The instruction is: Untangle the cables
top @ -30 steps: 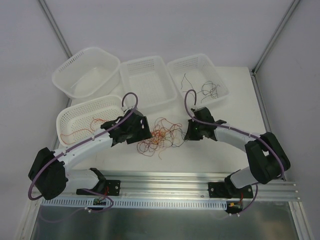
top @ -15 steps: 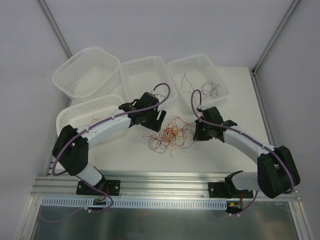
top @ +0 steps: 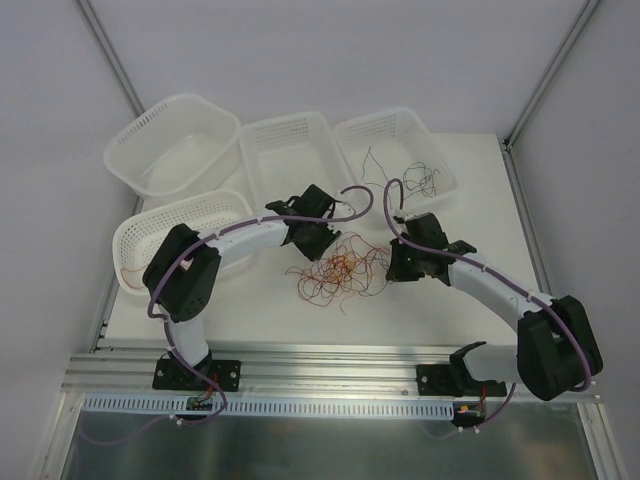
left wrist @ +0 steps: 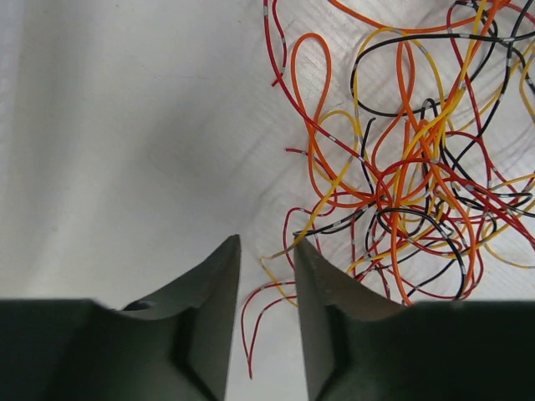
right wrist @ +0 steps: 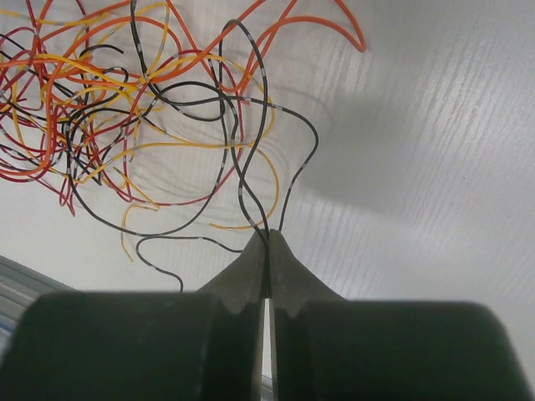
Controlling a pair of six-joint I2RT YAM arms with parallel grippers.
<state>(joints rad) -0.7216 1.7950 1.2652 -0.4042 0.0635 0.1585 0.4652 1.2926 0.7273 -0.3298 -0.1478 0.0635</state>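
Observation:
The cables (top: 338, 268) lie as a loose tangle of thin red, orange, yellow and black wires on the white table between the two arms. My left gripper (top: 318, 238) sits at the tangle's back left edge. In the left wrist view, the left gripper (left wrist: 266, 242) is open with a narrow gap. A red wire loop (left wrist: 242, 316) and a yellow strand lie in that gap, not pinched, and the tangle (left wrist: 401, 175) spreads to the right. My right gripper (top: 392, 262) is at the tangle's right edge. Up close, the right gripper (right wrist: 267, 234) is shut on black cable strands (right wrist: 315, 144).
Four white mesh baskets stand behind and to the left. The near-left basket (top: 140, 235) holds red-orange wires and the back-right basket (top: 440, 150) holds black wires (top: 410, 180). Also there are the back-left basket (top: 170, 150) and the middle basket (top: 290, 160). A metal rail (top: 330, 360) runs along the near edge.
My left arm swung from the tangle's left side round to its back edge, and its jaws narrowed. The right gripper drew back slightly to the right, and the tangle shifted right with it.

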